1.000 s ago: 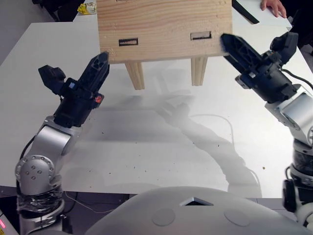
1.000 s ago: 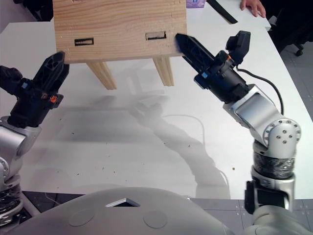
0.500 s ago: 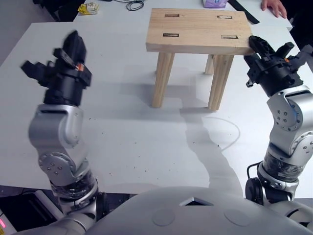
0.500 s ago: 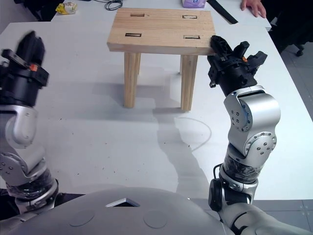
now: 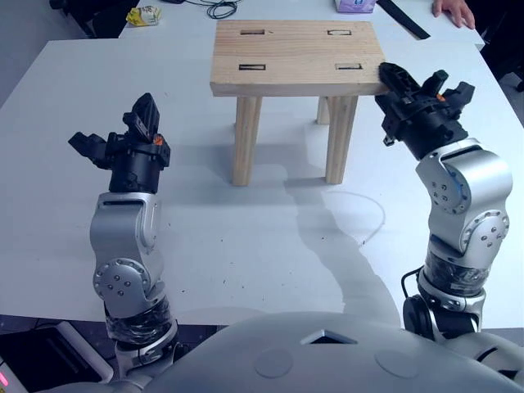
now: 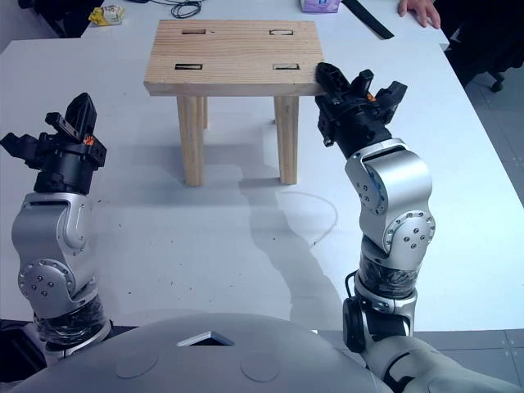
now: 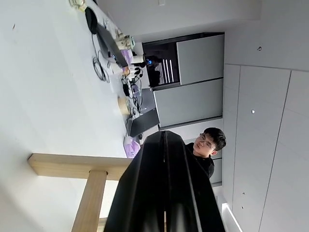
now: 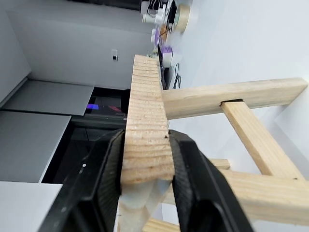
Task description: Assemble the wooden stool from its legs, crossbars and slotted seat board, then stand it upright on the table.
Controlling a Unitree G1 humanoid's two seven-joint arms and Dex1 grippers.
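Note:
The wooden stool stands upright on its legs on the white table, slotted seat board on top, a crossbar showing between the legs. My right gripper is shut on the seat board's near right corner; in the right wrist view its fingers press on both faces of the board's edge. My left gripper is shut and holds nothing. It stands raised above the table, well to the left of the stool, tips pointing level, away from me. The left wrist view has its joined fingers in front of the stool.
The thin looped shadow of my right arm's cable lies on the table in front of the stool's right legs. At the far edge are a yellow packet, cables, a black strip and a person's hand.
The stool, held up tilted between both grippers a second ago, now stands on its legs. My left gripper has let go and drawn back left. The right one still grips the board.

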